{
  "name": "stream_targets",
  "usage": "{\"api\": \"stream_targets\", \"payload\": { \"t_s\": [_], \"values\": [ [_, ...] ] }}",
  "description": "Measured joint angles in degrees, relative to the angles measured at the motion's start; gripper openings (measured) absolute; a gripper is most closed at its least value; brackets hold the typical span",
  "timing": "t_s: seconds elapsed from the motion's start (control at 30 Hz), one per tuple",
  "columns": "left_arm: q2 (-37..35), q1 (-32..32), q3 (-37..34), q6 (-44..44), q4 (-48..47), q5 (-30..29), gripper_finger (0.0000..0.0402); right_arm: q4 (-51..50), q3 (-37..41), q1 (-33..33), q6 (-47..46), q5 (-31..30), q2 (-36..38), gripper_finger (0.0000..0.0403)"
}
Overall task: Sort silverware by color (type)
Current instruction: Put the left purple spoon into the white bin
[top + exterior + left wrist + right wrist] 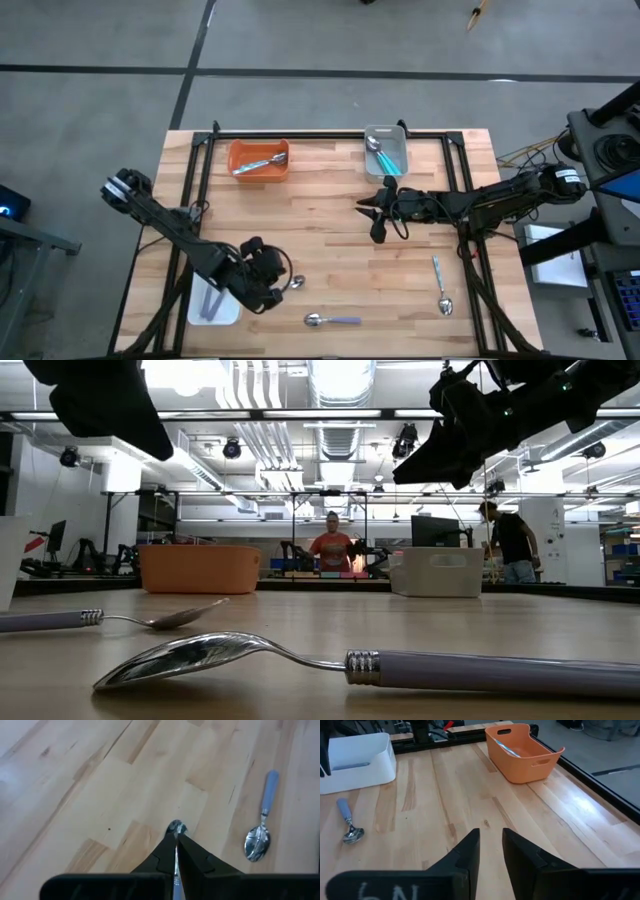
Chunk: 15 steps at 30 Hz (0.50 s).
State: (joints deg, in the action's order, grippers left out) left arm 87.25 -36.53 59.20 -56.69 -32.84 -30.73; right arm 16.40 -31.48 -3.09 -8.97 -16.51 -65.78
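A lavender-handled spoon lies closest in the low view, on the table. From above, the left hand is shut above a spoon near the white tray; the right hand hangs mid-table below the grey tray. Its wrist view shows its fingers slightly apart, holding nothing.

Hidden under the left tool: most of a spoon, only its shiny tip peeking out past the shut fingers, handle colour not to be told. In the low view, near purple spoon cut off at the right edge, second spoon cut off at the left. Inside the white tray, handles partly covered by the left arm. In the grey tray, two teal spoons.
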Motion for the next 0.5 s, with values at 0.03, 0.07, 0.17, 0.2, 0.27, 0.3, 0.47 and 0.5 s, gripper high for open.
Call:
{"api": "stream_targets", "payload": {
  "t_s": [0.03,0.07,0.17,0.2,0.27,0.3,0.47,0.5],
  "values": [
    [-0.2,0.0,0.0,0.0,0.0,-0.1,0.0000,0.0,0.0,0.0,0.0,0.0,0.0,0.0072],
    [-0.4,0.0,0.0,0.0,0.0,-0.2,0.0000,0.1,0.0,0.0,0.0,0.0,0.0,0.0071],
    [-0.6,0.0,0.0,0.9,0.1,0.0,0.0000,0.1,0.0,0.0,0.0,0.0,0.0,0.0069],
    [-0.4,-0.1,0.0,2.2,0.4,0.7,0.0000,0.1,0.0,0.0,0.0,0.0,0.0,0.0068],
    [0.7,-0.7,0.0,5.1,2.0,3.2,0.0000,0.1,0.0,0.0,0.0,0.0,0.0,0.0068],
    [1.5,-1.0,-0.1,6.5,3.1,4.2,0.0000,0.1,0.0,0.0,0.0,0.0,0.0,0.0068],
    [6.5,-1.4,-0.2,6.9,4.7,5.8,0.0002,0.1,0.0,0.0,0.0,0.0,0.0,0.0068],
    [7.6,-1.4,-0.2,6.3,4.7,6.1,0.0005,0.1,0.0,0.0,0.0,0.0,0.0,0.0068]
  ]
}}
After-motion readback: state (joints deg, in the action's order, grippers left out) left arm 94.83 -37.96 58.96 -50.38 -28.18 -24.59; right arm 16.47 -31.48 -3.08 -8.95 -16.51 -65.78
